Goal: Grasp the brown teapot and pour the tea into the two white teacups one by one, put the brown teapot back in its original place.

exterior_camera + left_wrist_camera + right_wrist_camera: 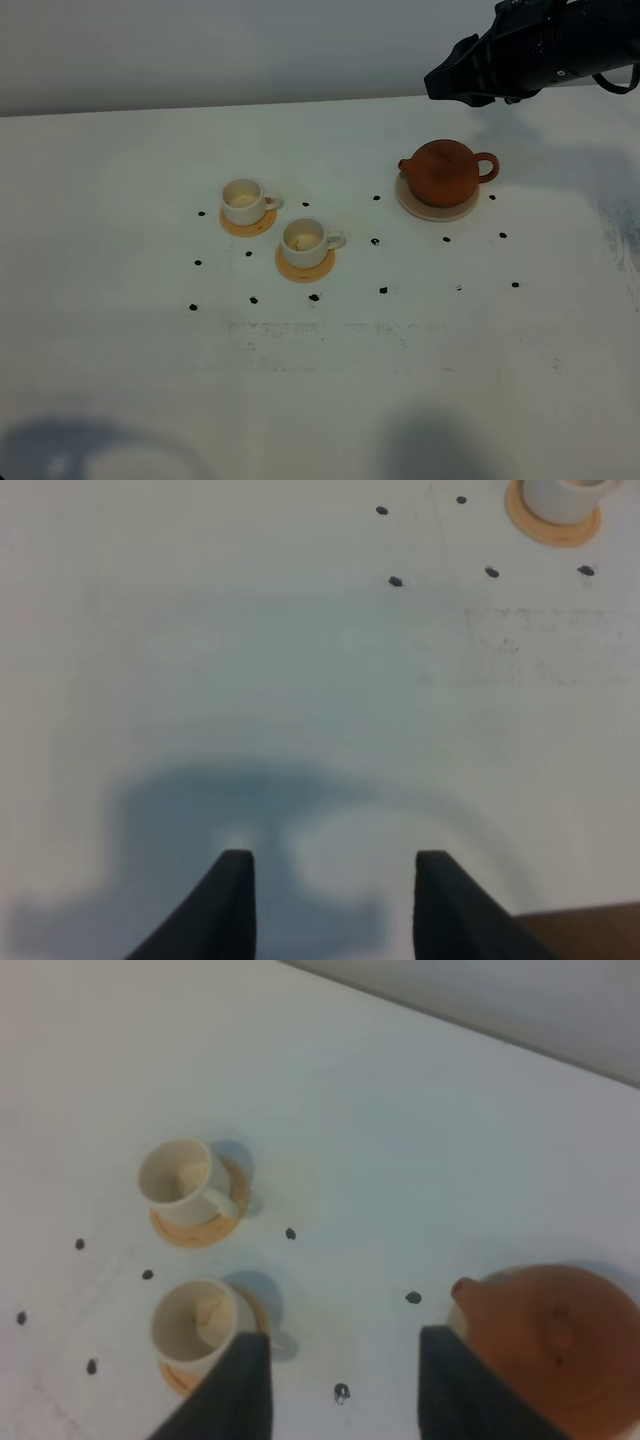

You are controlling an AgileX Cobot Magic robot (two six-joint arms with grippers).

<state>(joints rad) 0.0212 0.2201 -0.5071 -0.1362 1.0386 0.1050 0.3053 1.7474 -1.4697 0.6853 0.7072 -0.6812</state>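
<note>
Two sets of fingers, both parted, neither closed on anything. Nearest, and out of the high view save for a shadow at lower left: the left gripper (pixel 335 870), hung over bare table (pixel 200 680), apparently parked clear of the work.

Farther in, left of centre: the two white teacups (pixel 246 201), each on an orange-tan coaster (pixel 305 266), handles turned rightward, set close together, likely for pouring one after the other. No tea to be made out inside; only pale walls and a faint brownish mark.

Beyond, right of centre: the brown teapot (pixel 445 172), upright on its cream saucer (pixel 437 211), spout toward the cups, loop handle toward the right arm (pixel 560 45), presumably for an easy grasp.

Farthest, at upper right: the right gripper (pixel 345 1360), above and behind the pot, not touching it.
</note>
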